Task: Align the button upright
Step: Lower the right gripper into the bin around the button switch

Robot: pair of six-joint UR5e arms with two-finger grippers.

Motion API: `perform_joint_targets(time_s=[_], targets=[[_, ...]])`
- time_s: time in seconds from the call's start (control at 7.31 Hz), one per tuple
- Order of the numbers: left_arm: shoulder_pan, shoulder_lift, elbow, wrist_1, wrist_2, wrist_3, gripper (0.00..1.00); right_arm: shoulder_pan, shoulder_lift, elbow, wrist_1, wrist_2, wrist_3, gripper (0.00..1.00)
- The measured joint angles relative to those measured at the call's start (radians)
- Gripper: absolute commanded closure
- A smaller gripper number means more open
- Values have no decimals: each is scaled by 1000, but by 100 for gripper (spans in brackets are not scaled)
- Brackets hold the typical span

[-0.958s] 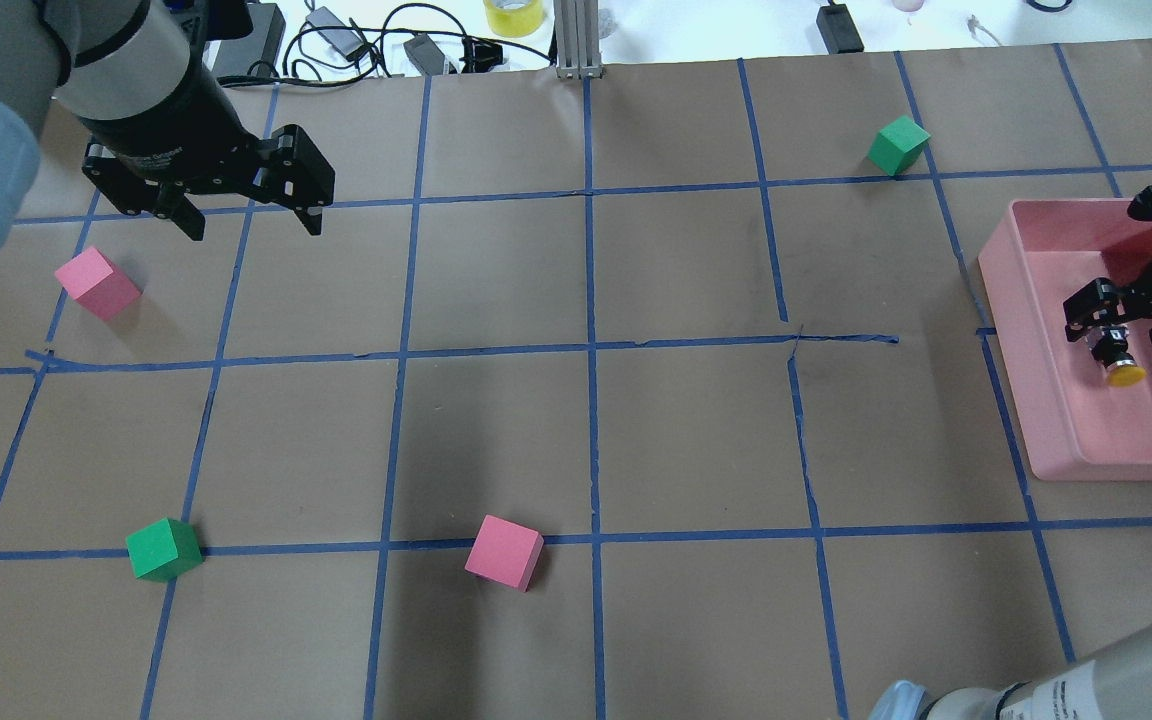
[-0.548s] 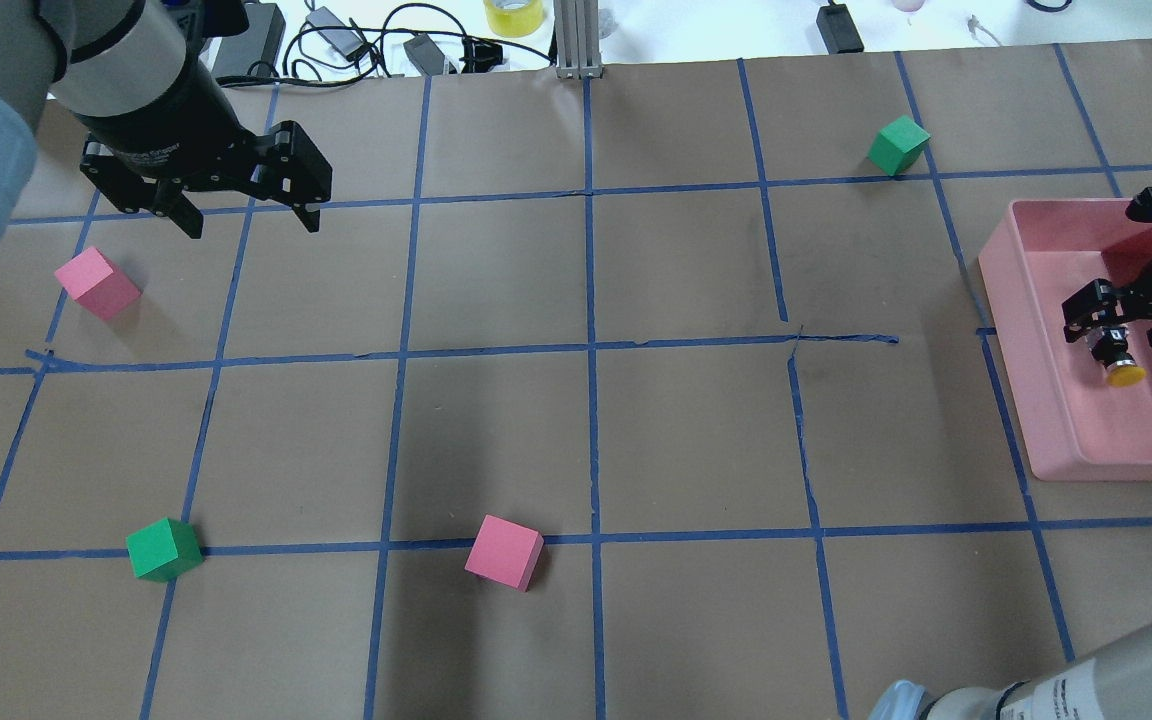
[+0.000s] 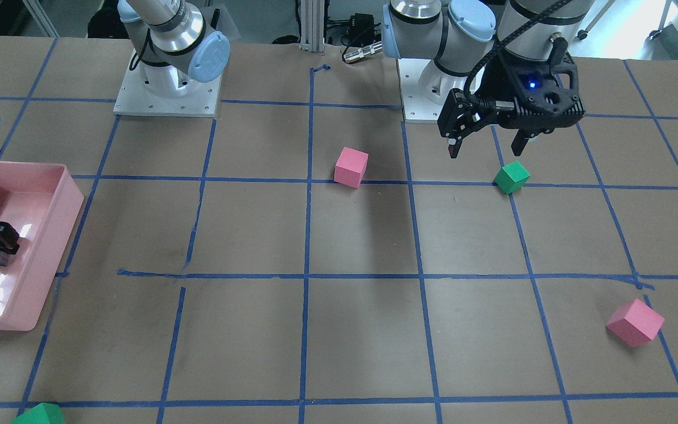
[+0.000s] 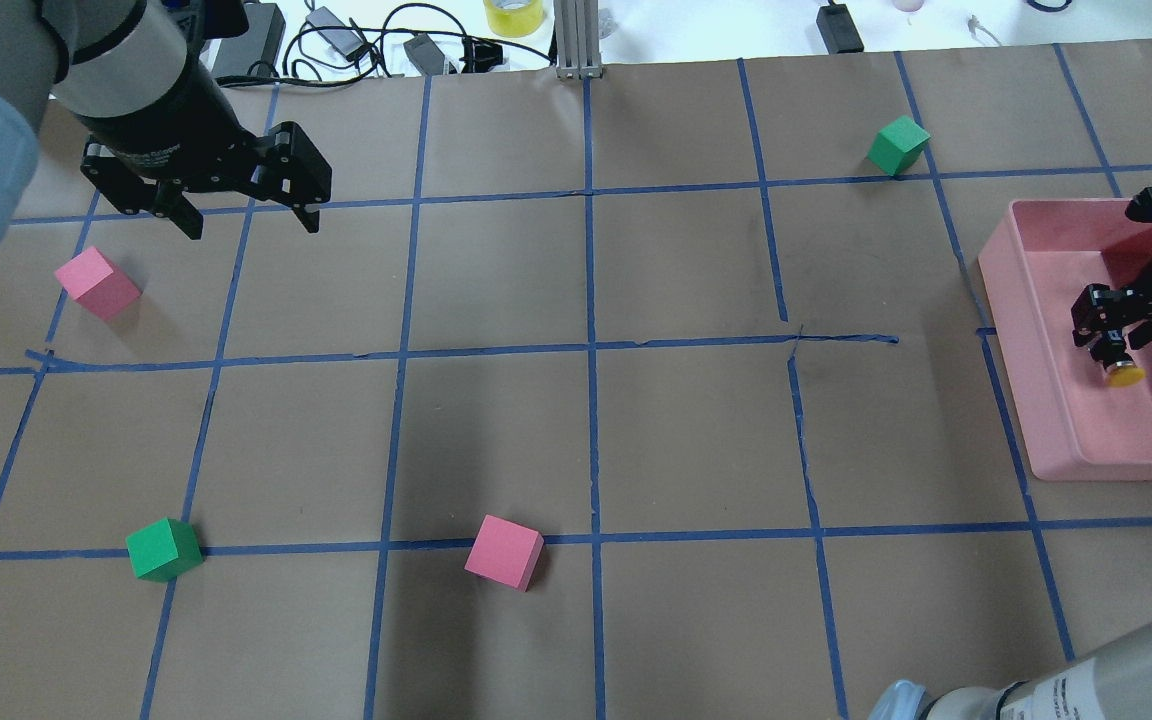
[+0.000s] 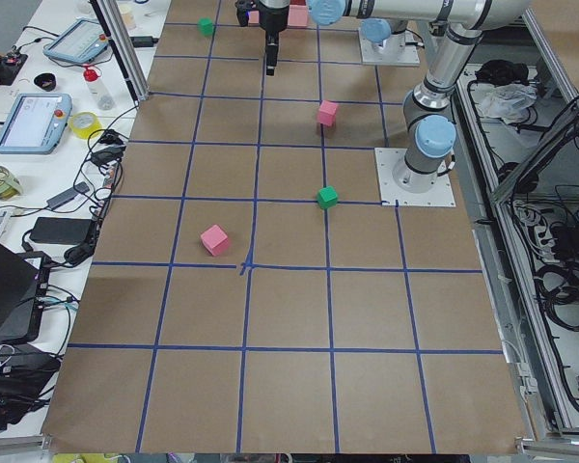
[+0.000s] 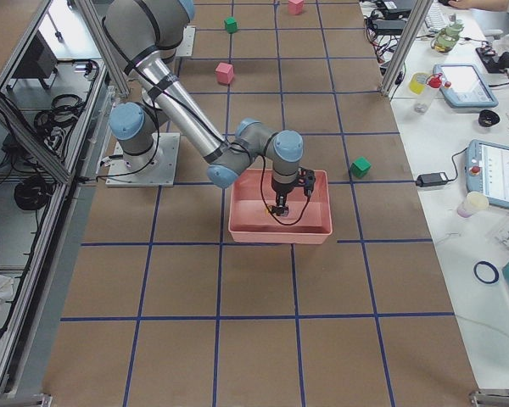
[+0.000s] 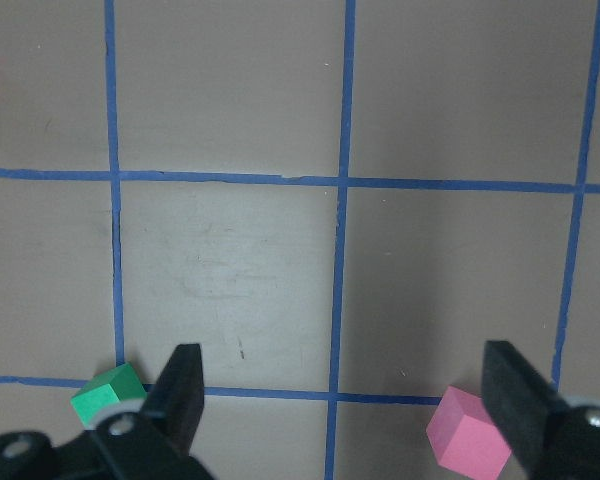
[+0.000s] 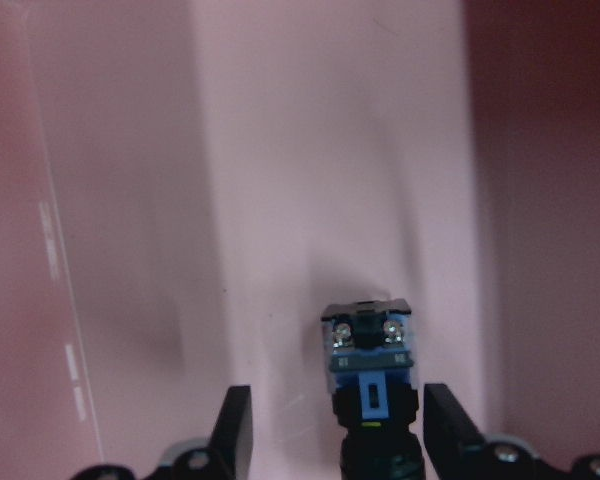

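The button [image 4: 1122, 368] lies on its side in the pink tray [image 4: 1011, 300], its yellow cap pointing toward the robot. In the right wrist view its grey and blue base [image 8: 370, 345] points away from the camera. My right gripper [image 4: 1114, 345] is low in the tray and straddles the button's black body. Its jaws stand more than half open. In the right wrist view [image 8: 342, 432] the right finger is almost against the body and a gap shows on the left. My left gripper [image 4: 246, 212] is open and empty above the table at the far left.
Pink cubes [image 4: 96, 283] [image 4: 504, 552] and green cubes [image 4: 163, 549] [image 4: 898, 145] are scattered on the brown gridded table. The tray's walls [image 3: 68, 194] close in around my right gripper. Cables and a tape roll lie past the far edge.
My right gripper's fingers have come closer together around the button. The left arm has barely shifted.
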State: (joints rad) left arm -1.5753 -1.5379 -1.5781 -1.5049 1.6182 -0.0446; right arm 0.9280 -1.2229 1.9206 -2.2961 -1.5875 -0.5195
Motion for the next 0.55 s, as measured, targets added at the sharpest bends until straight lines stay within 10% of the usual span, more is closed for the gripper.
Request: perform_joint_targets(time_s=[0.55], targets=[[1, 2, 0, 0, 1, 3, 0, 0, 0, 1, 2, 9, -15, 71]])
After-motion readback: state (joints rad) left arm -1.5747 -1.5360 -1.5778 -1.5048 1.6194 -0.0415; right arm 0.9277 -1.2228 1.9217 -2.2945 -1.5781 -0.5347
